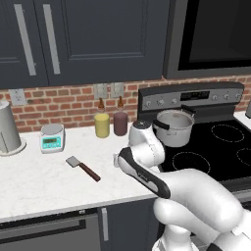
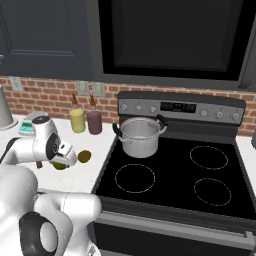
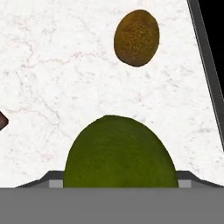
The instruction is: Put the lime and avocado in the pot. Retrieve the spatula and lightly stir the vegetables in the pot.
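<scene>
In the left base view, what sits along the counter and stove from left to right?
Grey container → scale → spatula → yellow bottle → dark red bottle → pot.

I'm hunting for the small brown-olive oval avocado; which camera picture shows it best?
The hand view: the small brown-olive oval avocado lies whole on white marble counter. The right base view shows it tiny; in the left base view the arm covers it.

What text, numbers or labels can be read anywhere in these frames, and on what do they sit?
None can be read.
Kitchen scale: its teal display shows faint marks, too small to read.
Stove control panel: a dark display with pale marks, too blurred to read.
Yellow bottle and dark red bottle: no label visible.
Pot, lime, avocado, spatula: no markings.
</scene>
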Controlling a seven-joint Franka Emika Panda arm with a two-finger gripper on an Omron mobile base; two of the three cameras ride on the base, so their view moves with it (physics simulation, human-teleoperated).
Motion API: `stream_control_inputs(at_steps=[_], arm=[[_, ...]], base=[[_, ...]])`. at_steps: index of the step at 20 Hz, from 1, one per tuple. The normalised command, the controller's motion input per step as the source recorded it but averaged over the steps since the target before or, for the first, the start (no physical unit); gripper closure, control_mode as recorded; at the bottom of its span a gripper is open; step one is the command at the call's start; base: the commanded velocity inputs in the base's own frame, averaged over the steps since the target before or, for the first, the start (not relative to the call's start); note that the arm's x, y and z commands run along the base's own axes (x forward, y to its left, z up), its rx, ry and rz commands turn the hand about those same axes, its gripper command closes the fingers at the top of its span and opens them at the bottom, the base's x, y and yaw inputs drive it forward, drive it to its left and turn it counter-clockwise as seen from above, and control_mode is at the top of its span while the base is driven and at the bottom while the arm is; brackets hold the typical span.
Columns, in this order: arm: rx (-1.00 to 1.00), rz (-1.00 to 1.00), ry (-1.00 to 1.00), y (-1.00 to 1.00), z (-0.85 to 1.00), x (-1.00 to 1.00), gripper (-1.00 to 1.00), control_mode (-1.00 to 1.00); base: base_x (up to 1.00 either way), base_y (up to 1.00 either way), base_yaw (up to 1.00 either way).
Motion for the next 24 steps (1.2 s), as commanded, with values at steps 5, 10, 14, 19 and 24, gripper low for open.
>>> stream_control_inputs(at_steps=[5,10,14,19,24], arm=[[0.02,0.0,0.0,-0.22,0.78,-0.2,1.0,-1.0],[0.0,0.0,0.0,-0.12,0.77,-0.14,1.0,-1.0],[0.0,0.0,0.0,-0.15,0.59,-0.11,1.0,-1.0],[0.0,0.0,-0.03,-0.19,0.54,0.0,1.0,-1.0],[0.0,0.0,-0.09,-0.41,0.43,0.0,1.0,-1.0]], base=[[0.0,0.0,0.0],[0.0,0.0,0.0],[0.0,0.0,0.0],[0.0,0.0,0.0],[0.0,0.0,0.0]])
